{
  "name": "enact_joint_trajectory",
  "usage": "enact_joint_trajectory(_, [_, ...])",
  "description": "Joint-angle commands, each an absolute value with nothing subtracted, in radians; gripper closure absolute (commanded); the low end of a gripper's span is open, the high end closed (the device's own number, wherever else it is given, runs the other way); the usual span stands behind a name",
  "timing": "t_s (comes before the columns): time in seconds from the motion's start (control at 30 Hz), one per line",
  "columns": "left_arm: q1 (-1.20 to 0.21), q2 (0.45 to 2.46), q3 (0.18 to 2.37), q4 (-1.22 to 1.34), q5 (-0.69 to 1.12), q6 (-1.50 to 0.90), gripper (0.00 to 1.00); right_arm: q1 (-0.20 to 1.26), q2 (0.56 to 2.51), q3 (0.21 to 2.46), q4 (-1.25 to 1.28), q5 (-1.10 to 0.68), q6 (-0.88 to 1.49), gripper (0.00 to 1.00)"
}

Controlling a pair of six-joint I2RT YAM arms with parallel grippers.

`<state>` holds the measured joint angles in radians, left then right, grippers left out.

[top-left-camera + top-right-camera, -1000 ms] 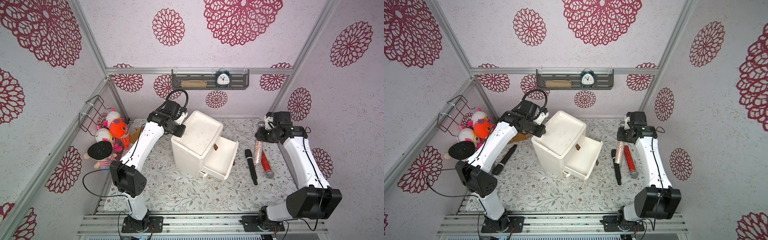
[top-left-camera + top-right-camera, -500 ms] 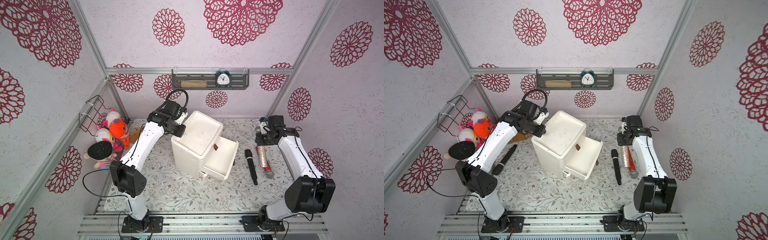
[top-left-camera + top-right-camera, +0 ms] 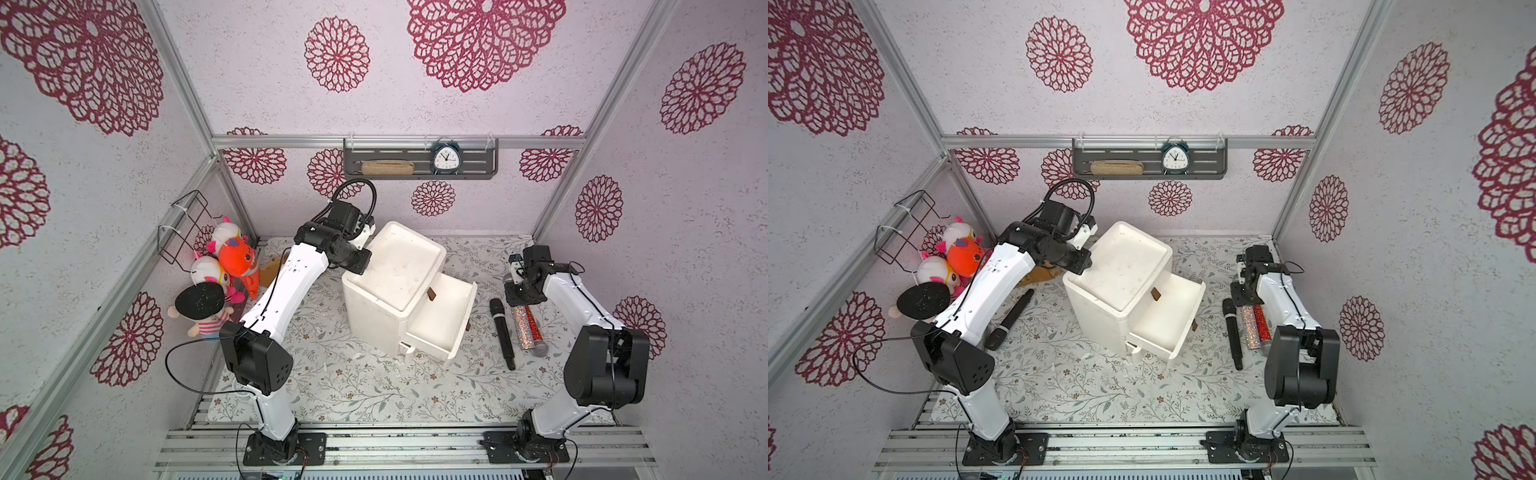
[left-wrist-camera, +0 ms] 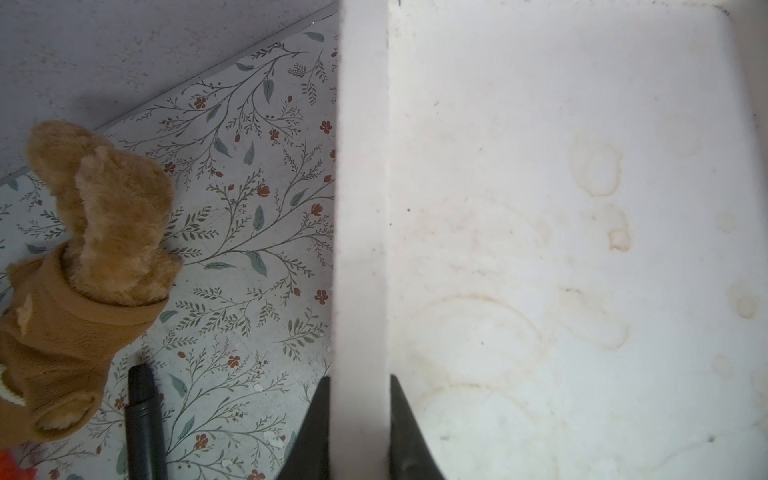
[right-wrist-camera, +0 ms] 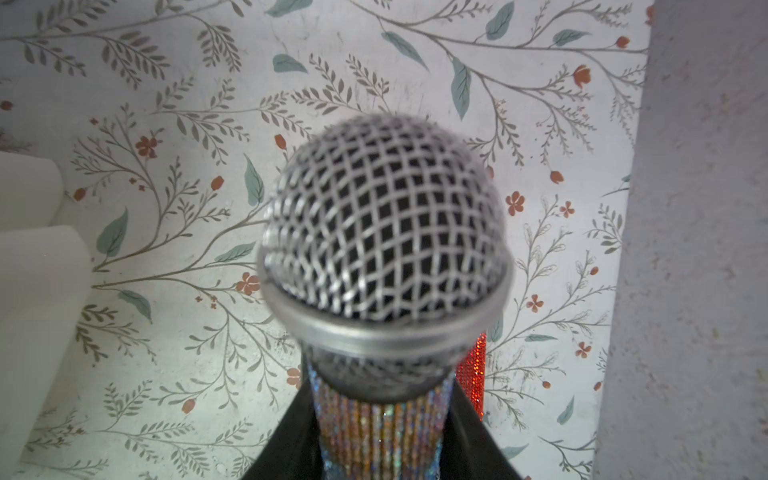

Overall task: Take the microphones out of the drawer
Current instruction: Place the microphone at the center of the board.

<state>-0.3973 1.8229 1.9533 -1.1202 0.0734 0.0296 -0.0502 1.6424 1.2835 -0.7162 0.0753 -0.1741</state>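
In both top views the white cabinet (image 3: 395, 270) stands in the middle of the table (image 3: 332, 374), with its drawer (image 3: 440, 320) pulled open. The left hand (image 3: 358, 266) sits at the cabinet's rear left rim. To the right of the cabinet, outside the drawer, the right hand (image 3: 518, 293) grips the silver glitter microphone (image 3: 522, 328) near its head. Whether the handle rests on the table cannot be told. A red glitter microphone (image 3: 534, 332) lies just beside it, on the side away from the cabinet. A black microphone (image 3: 500, 328) lies between it and the drawer. In a top view a second black microphone (image 3: 1011, 320) lies left of the cabinet.

In the left wrist view the left hand's dark fingers (image 4: 311, 428) straddle the cabinet's (image 4: 361, 208) raised rim and pinch it, one outside and one over the stained top. A brown plush toy (image 4: 83, 270) and the tip of the second black microphone (image 4: 143, 415) lie beside the cabinet.

In the right wrist view the right hand's fingers (image 5: 291, 436) clamp the silver glitter microphone (image 5: 382, 232) just below its mesh head. The red glitter microphone (image 5: 471, 374) shows just beside it. A white corner of the cabinet (image 5: 33, 270) is at the picture's edge.
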Motion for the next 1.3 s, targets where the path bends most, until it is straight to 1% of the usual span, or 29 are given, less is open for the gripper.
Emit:
enact_joint_trajectory(0.0, [-0.393, 1.830, 1.944, -1.143, 0.069, 0.047, 1.00, -0.061, 1.657, 1.281, -0.685, 0.069, -0.188, 1.00])
enact_joint_trajectory(0.57, [-0.392, 1.836, 1.951, -1.145, 0.073, 0.047, 1.00, -0.063, 1.681, 1.238, -0.686, 0.129, -0.194, 1.00])
enact_joint_trajectory(1.27, [-0.393, 1.836, 1.953, -1.146, 0.075, 0.046, 1.00, -0.061, 1.751, 1.215, -0.673, 0.134, -0.174, 1.00])
